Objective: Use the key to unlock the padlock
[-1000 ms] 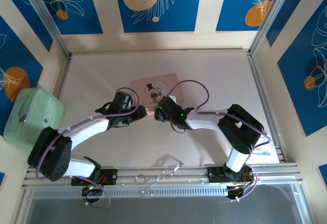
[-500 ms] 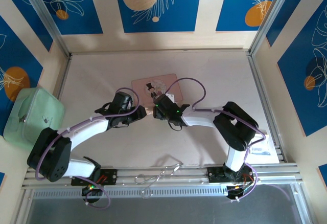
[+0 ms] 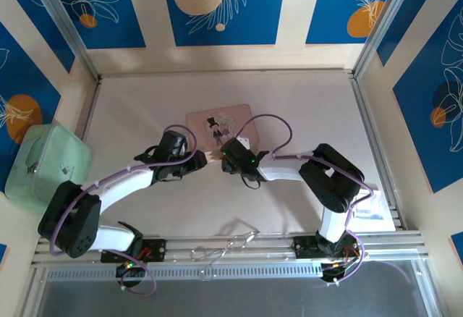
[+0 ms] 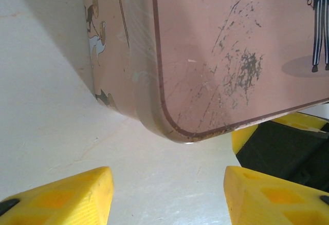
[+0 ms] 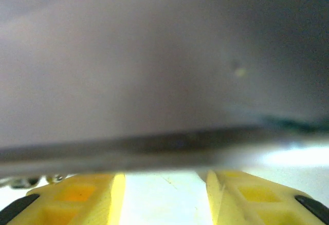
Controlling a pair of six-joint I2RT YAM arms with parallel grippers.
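Observation:
The padlock and the key are hidden or out of view. A pink tin (image 3: 217, 118) with a cartoon couple lies flat on the table. My left gripper (image 3: 205, 160) sits at the tin's near corner. In the left wrist view the left gripper (image 4: 168, 194) is open, with bare table between its yellow fingers and the scratched tin lid (image 4: 216, 55) just ahead. My right gripper (image 3: 223, 154) comes in from the right at the same front edge. The right gripper (image 5: 162, 194) is open with nothing in it, and the tin's blurred side (image 5: 154, 81) stands close in front of it.
A pale green box (image 3: 47, 161) sits off the table's left side. A white packet (image 3: 372, 208) lies at the right front. A bent wire piece (image 3: 231, 243) rests on the front rail. Metal rails border the table (image 3: 304, 107).
The right arm has shifted slightly left, closer along the tin's front edge, and its jaws narrowed a little. The left arm and the tin have not moved.

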